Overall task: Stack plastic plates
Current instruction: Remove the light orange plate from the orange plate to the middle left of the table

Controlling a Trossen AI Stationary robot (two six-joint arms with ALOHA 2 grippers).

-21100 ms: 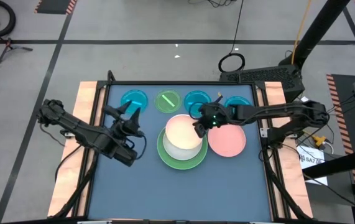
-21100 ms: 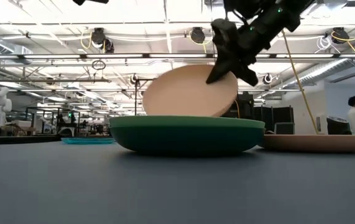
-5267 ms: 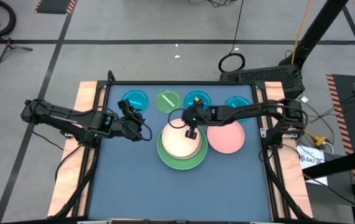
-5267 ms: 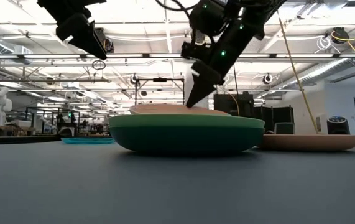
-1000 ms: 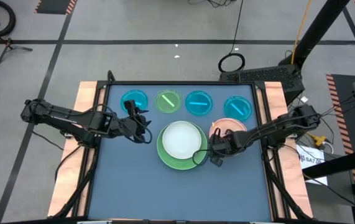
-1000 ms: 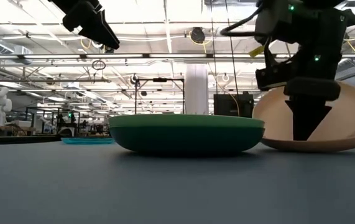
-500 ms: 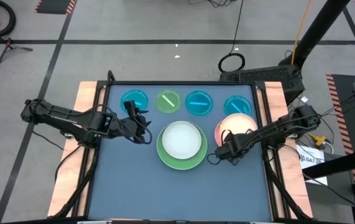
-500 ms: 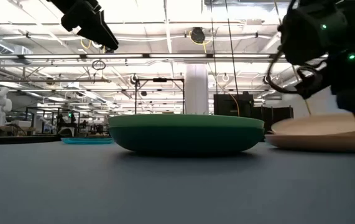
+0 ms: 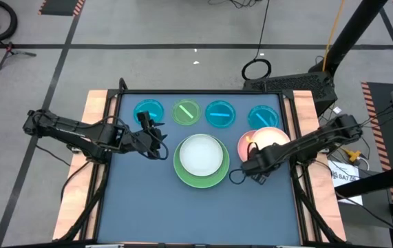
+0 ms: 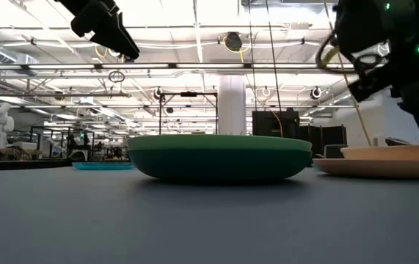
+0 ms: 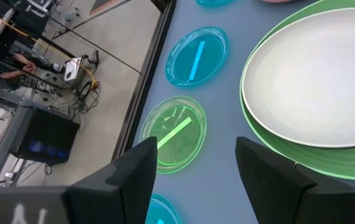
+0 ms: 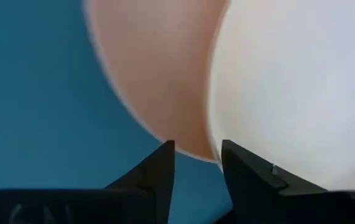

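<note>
Blue surface point(image 9: 148, 207) noted, carrying light green plate point(image 9: 213, 179) at centre with pale grey plate point(image 9: 200, 154) nested inside. Pink plate point(image 9: 243, 143) near right edge, cream plate point(image 9: 270, 136) resting in it. Four small translucent plates point(image 9: 186, 111) ranged along far edge. Right end effector point(image 12: 196, 163) released, at pink plate's near rim. Left end effector point(image 11: 189, 165) released, raised beside green plate.

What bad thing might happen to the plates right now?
The cream plate sits off-centre on the pink plate, so it might slide or tip. The right gripper is low at that pile's edge, jaws apart, and might bump it. The left gripper hangs close to the small lime plate and the green stack; a careless move might knock them.
</note>
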